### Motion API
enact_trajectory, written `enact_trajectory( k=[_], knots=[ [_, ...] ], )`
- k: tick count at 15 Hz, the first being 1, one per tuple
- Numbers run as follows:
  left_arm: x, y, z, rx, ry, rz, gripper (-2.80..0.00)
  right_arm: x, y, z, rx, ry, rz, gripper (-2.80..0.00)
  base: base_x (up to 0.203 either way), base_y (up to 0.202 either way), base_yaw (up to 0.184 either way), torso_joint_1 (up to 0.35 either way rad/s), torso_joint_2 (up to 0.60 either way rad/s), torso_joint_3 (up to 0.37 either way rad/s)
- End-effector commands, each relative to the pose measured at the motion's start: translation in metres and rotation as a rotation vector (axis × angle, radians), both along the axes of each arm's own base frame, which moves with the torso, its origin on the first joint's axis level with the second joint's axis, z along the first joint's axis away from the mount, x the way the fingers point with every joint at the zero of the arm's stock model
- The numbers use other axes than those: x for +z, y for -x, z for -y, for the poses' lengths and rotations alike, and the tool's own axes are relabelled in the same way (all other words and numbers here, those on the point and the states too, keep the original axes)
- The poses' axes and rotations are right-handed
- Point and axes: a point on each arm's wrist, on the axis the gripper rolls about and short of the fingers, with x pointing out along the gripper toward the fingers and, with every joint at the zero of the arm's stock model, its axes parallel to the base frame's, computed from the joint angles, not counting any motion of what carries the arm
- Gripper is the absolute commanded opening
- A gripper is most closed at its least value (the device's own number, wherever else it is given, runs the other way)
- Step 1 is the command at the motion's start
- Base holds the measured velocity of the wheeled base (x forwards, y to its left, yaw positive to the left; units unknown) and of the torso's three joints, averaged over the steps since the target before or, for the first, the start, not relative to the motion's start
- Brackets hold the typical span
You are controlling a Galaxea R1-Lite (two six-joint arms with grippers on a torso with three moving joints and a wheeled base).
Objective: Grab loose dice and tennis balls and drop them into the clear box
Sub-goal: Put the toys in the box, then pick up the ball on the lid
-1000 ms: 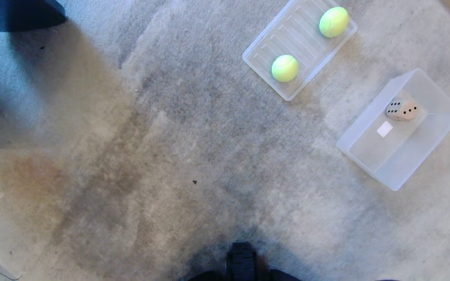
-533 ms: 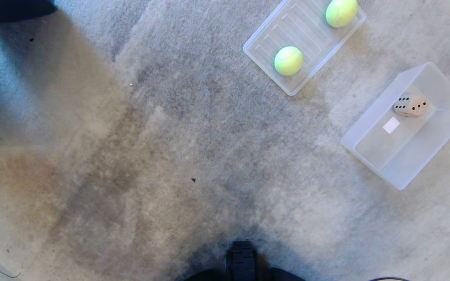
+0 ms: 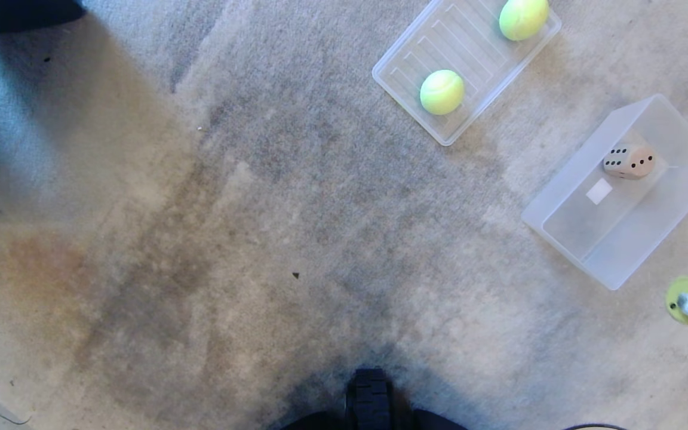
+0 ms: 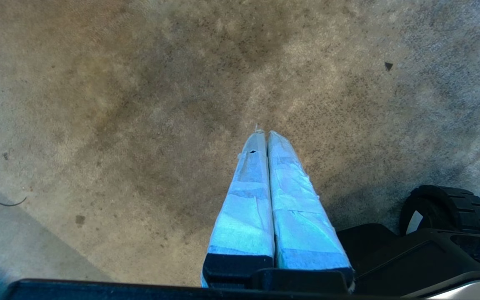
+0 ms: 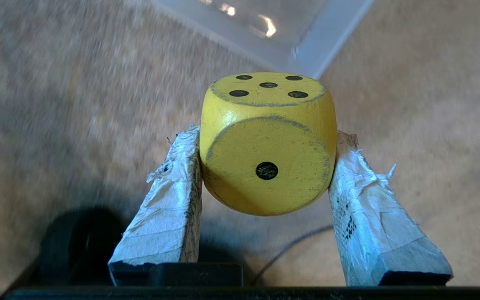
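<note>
The right gripper (image 5: 267,166) holds the yellow die (image 5: 267,143) clamped between its two taped fingers (image 5: 169,196), one pressed on each side, the one-dot face toward the wrist and the five-dot face beyond it. It hangs above the carpet (image 3: 230,227) just beside the clear box's (image 3: 565,191) near corner; in the head view only its tip shows. The tan die (image 3: 629,161) lies in the box. Two tennis balls (image 3: 442,92) sit in the shallow tray (image 3: 457,48), seemingly at opposite ends. The left gripper (image 4: 267,137) hangs by the robot's base, fingers pressed together, empty.
</note>
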Motion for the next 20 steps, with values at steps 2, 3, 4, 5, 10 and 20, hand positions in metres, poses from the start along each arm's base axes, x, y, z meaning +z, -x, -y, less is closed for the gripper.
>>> enact_trajectory(
  k=[2,3,4,5,10,20],
  knots=[
    [0.0,0.0,0.0,0.001,0.0,0.0,-2.8,-0.016,-0.126,0.009,-0.052,-0.016,0.005,-2.8,0.0,0.0,0.0,0.0,0.0,0.0],
    [0.0,0.0,0.0,0.001,0.0,0.0,-2.8,-0.007,-0.149,0.012,-0.075,-0.026,0.093,-2.8,0.0,0.0,0.0,0.0,0.0,0.0],
    [0.0,0.0,0.0,0.001,0.0,0.0,-2.8,0.0,-0.163,0.015,-0.093,-0.042,0.15,-2.8,0.0,0.0,0.0,0.0,0.0,0.0],
    [0.0,0.0,0.0,0.001,0.0,0.0,-2.8,0.005,-0.168,0.016,-0.104,-0.053,0.183,0.0,0.0,0.0,0.0,0.0,0.0,0.0],
    [0.0,0.0,0.0,0.001,0.0,0.0,-2.8,0.026,-0.154,0.023,-0.143,-0.064,0.249,0.0,0.0,0.0,0.0,0.0,0.0,0.0],
    [0.0,0.0,0.0,0.001,0.0,0.0,-2.8,0.051,0.067,0.0,-0.027,-0.076,0.182,-2.8,0.0,0.0,0.0,0.0,0.0,0.0]
  ],
)
